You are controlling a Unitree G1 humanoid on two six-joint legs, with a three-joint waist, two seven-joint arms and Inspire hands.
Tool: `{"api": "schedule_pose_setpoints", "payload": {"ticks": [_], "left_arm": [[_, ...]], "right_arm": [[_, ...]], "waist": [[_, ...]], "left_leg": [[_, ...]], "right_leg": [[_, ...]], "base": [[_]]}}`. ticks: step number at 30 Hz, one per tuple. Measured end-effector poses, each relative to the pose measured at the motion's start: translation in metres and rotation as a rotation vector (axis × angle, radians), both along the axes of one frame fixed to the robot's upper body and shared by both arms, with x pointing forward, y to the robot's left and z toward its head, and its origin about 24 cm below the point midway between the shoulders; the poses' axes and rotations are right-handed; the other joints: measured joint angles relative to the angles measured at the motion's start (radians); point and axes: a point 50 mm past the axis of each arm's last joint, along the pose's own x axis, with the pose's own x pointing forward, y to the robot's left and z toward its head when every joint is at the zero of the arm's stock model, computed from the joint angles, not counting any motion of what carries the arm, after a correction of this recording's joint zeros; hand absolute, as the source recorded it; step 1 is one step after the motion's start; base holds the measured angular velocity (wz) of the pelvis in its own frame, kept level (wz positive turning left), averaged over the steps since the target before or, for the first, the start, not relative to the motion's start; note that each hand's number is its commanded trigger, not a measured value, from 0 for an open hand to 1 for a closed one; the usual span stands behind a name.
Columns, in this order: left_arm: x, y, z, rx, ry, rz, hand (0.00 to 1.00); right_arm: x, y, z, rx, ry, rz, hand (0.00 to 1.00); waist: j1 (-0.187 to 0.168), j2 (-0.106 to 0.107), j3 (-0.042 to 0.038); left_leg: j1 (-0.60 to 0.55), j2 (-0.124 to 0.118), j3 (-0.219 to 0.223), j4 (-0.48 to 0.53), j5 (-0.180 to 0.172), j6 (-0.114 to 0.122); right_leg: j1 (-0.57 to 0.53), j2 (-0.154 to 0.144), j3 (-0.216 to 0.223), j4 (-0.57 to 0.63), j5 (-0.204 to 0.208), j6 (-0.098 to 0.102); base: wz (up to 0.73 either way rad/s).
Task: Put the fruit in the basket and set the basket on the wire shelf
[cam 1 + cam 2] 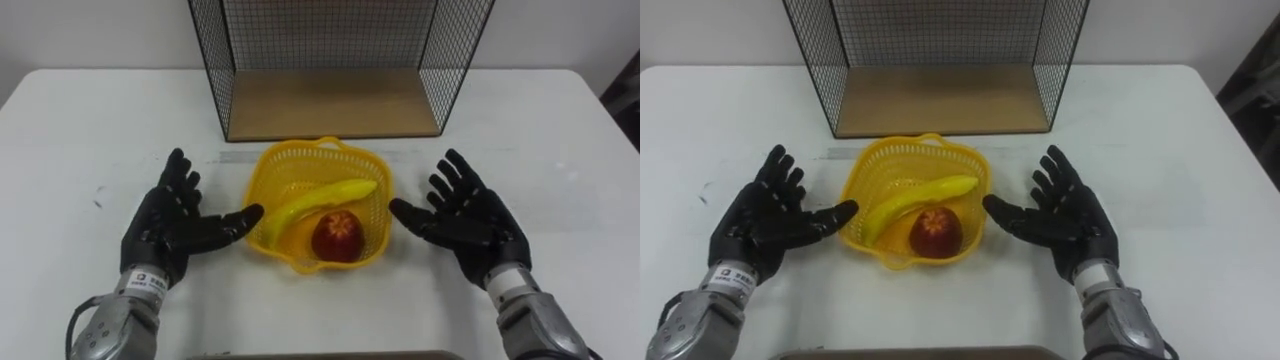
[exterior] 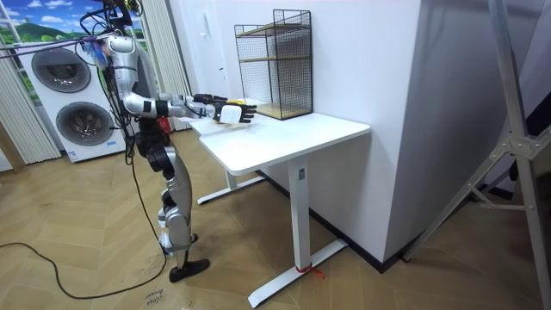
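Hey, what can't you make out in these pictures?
Eye views: the top edge cuts off the shelf, hiding its upper levels.
Eye views: whether the left hand or right hand touches the basket is unclear; the thumbs lie right at its rim.
Room view: the basket and fruit are too small to tell, between the hands.

Eyes down, close, room view roughly side-on
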Motion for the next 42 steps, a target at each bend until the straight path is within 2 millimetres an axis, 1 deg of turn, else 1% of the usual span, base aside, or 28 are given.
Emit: {"api": "schedule_pose_setpoints", "payload": {"ticks": [5,13,17,19,28,30,34,35,37,42], "left_arm": [[0.000,-0.001,-0.001,-0.005,0.003,-0.018,0.00],[-0.001,-0.005,-0.005,-0.021,0.011,-0.078,0.00],[-0.002,-0.009,-0.008,-0.043,0.018,-0.092,0.00],[-0.002,-0.011,-0.008,-0.055,0.019,-0.098,0.00],[-0.002,-0.022,-0.009,-0.079,0.014,-0.160,0.00],[-0.001,-0.024,-0.009,-0.082,0.013,-0.171,0.00],[-0.001,-0.029,-0.010,-0.085,0.013,-0.193,0.00],[0.000,-0.031,-0.010,-0.087,0.014,-0.199,0.00],[0.001,-0.031,-0.010,-0.086,0.012,-0.202,0.00],[0.002,-0.037,-0.010,-0.089,0.015,-0.224,0.00]], "right_arm": [[0.008,0.004,0.006,0.000,-0.029,0.024,0.00],[0.008,0.009,0.006,0.007,-0.030,0.047,0.00],[0.009,0.011,0.002,0.012,-0.019,0.059,0.00],[0.009,0.011,-0.001,0.014,-0.006,0.061,0.00],[0.009,0.015,-0.002,0.018,-0.006,0.079,0.00],[0.009,0.017,-0.002,0.018,-0.004,0.091,0.00],[0.009,0.022,-0.003,0.025,-0.008,0.124,0.00],[0.009,0.023,-0.002,0.026,-0.010,0.129,0.00],[0.008,0.023,-0.003,0.028,-0.006,0.137,0.00],[0.006,0.022,-0.011,0.030,0.025,0.137,0.00]], "waist": [[0.000,0.001,-0.0001],[-0.002,0.002,0.0000],[-0.004,0.008,0.0003],[-0.004,0.009,0.0003],[-0.005,0.008,0.0010],[-0.008,0.007,0.0020],[-0.007,-0.004,0.0099],[-0.007,-0.006,0.0109],[-0.007,-0.007,0.0116],[-0.007,-0.005,0.0101]], "left_leg": [[0.000,0.001,-0.001,0.000,0.000,0.000],[0.001,0.001,0.000,0.001,0.000,0.000],[0.006,0.001,0.001,0.000,0.000,0.000],[0.006,0.001,0.001,0.000,0.000,0.000],[0.007,0.001,0.001,0.000,0.000,0.000],[0.009,0.001,0.001,0.000,0.000,0.000],[0.019,0.000,0.001,-0.001,0.000,0.000],[0.020,0.000,0.001,-0.001,0.000,0.000],[0.020,0.000,0.001,-0.001,0.000,0.000],[0.020,0.000,0.002,-0.001,0.000,0.000]], "right_leg": [[0.001,0.001,0.000,0.000,0.000,0.000],[0.003,0.000,-0.001,-0.001,0.000,-0.001],[0.005,0.001,0.002,0.000,0.000,-0.001],[0.005,0.001,0.002,0.001,0.001,-0.001],[0.005,0.000,0.002,0.001,0.001,-0.001],[0.007,0.000,0.002,0.001,0.001,-0.001],[0.018,-0.001,0.002,-0.001,0.000,-0.001],[0.019,-0.001,0.002,-0.002,0.000,0.000],[0.019,0.000,0.004,-0.003,0.000,0.000],[0.018,0.001,0.013,-0.003,0.000,0.000]], "base": [[0.00],[0.00],[0.00],[0.00],[0.00],[0.00],[0.00],[0.00],[0.00],[-0.01]]}}
